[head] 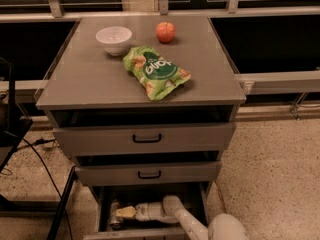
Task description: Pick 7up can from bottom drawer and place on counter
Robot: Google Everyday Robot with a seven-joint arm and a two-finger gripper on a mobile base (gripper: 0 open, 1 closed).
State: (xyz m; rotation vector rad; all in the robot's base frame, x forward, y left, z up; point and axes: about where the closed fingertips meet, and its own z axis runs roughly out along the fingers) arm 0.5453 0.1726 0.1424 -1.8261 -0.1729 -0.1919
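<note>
The gripper [123, 213] sat low in the bottom drawer [131, 232], toward its left end, on an arm that reached in from the near right. The 7up can [114, 217] was at the drawer's left side, right at the gripper's tip. Whether the gripper had closed on the can or only met it could not be told, nor whether the can stood upright.

The can would likely handle as a light, thin-walled thing. It is stiff enough for a moderate squeeze, but it would dent under a hard one. Its smooth round side looked apt to slip or roll away if pushed off-centre. The best hold seemed to be across the middle of its body, not at the rim. The middle drawer [148, 174] hung close above, so headroom appeared tight. The can would probably have to come out toward the near side before rising.

Only the can and the gripper showed in the bottom drawer; the rest was shadowed or behind the arm. Nothing could be seen of what the two upper drawers held. On the counter [85, 81] a white bowl [114, 38] at the far left looked empty. A red fruit [165, 32] sat far centre and a green bag [155, 71] lay mid-counter. Bare surface remained on the near left and right.
</note>
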